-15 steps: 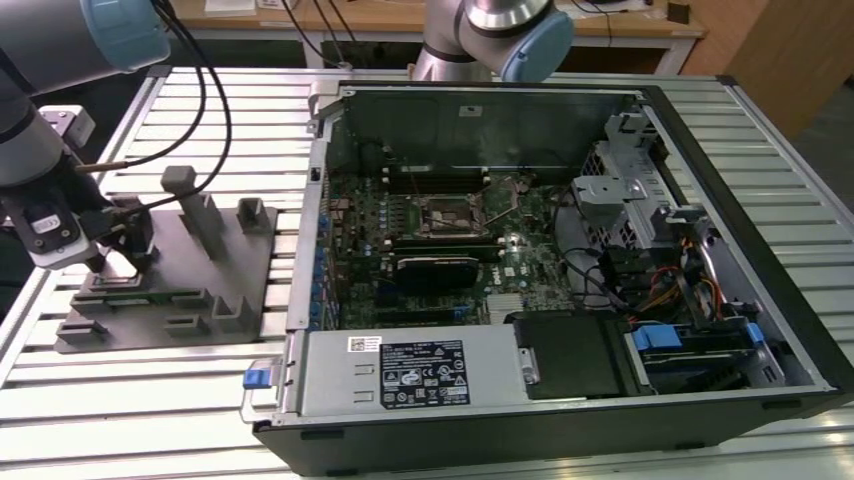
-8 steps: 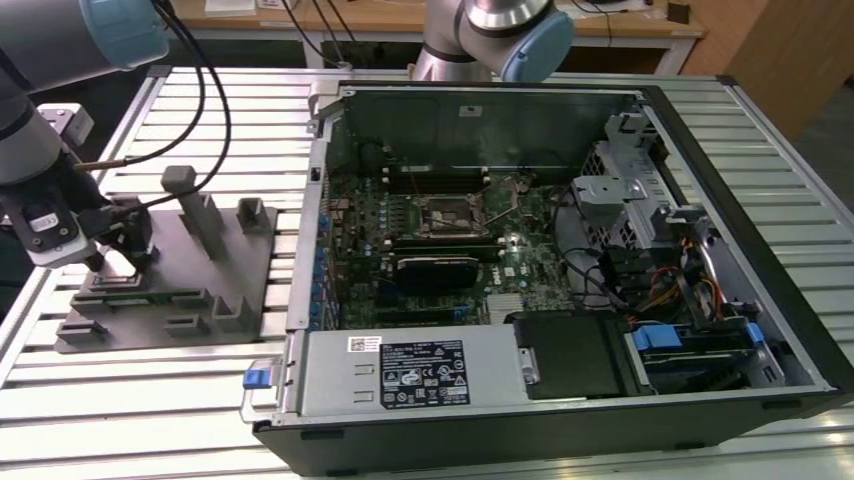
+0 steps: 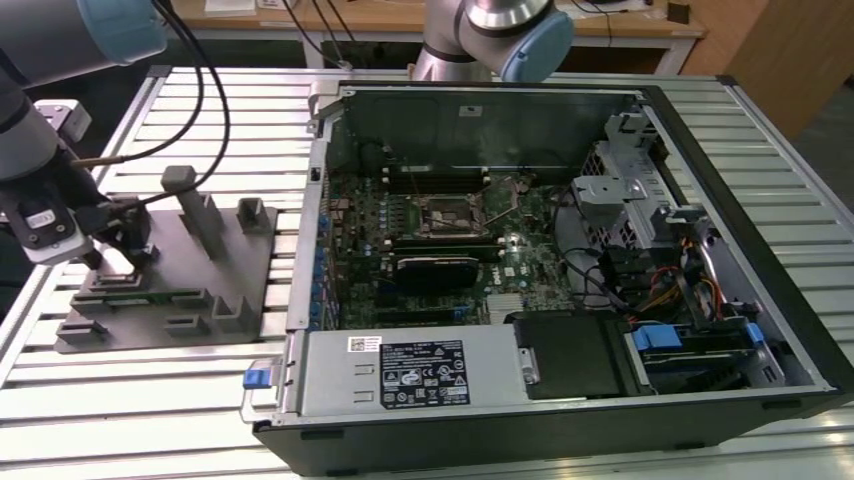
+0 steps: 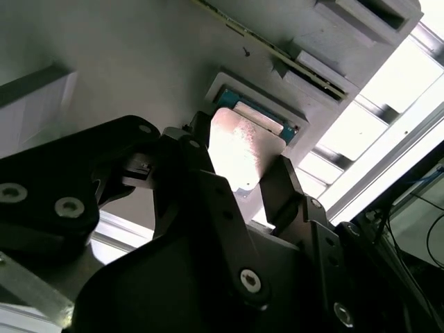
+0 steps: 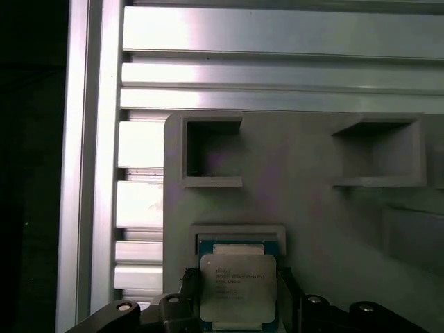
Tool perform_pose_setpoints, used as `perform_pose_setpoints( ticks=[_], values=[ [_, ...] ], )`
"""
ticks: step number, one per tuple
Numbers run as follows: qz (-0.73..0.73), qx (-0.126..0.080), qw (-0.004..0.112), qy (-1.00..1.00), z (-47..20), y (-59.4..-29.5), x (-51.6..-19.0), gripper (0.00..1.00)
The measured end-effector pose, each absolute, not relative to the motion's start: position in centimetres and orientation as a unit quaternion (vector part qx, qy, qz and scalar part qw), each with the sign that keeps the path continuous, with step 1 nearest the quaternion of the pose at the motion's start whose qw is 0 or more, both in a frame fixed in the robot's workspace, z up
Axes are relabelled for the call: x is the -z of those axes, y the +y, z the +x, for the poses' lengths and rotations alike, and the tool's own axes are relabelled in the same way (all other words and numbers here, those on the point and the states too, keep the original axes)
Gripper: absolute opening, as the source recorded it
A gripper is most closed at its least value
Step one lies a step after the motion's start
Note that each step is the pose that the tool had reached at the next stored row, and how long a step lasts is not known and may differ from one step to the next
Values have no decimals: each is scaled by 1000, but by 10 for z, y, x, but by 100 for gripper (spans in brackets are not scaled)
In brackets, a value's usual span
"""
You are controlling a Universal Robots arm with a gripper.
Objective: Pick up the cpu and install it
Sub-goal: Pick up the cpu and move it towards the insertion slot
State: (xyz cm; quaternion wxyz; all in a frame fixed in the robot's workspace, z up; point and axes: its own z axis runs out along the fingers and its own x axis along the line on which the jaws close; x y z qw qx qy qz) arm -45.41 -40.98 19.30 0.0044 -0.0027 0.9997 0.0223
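Observation:
The cpu (image 5: 238, 286) is a flat square chip with a pale silver top, also seen from the side in the second wrist view (image 4: 243, 149). My gripper (image 5: 238, 295) is shut on it, with one black finger (image 4: 281, 184) against each of two opposite edges. The chip sits slightly raised and tilted over a shallow grey-rimmed pocket (image 5: 239, 241) in the grey plastic fixture (image 3: 174, 290). In the exterior view the gripper (image 3: 120, 258) is down at the fixture's left end, on the exterior view's left. The open socket (image 3: 447, 212) on the motherboard lies inside the computer case (image 3: 694, 130).
Upright posts (image 3: 198, 215) rise from the fixture just beside the gripper, and two square recesses (image 5: 211, 149) lie past the pocket. The slatted aluminium table (image 3: 147, 400) carries everything. A second arm's base (image 3: 501, 30) stands behind the case. Cables hang above the fixture.

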Motion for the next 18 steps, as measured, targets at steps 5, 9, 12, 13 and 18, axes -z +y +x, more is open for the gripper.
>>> perform_pose_setpoints(
  ticks=[5,9,12,13,18],
  values=[
    [-3,-22,4,1000,-454,-410,-196,53],
    [-3,-22,4,1000,-454,-410,-196,53],
    [-3,-22,4,1000,-454,-410,-197,53],
    [-3,-22,4,1000,-454,-410,-197,53],
    [-3,-22,4,1000,-454,-410,-198,53]
  ],
)
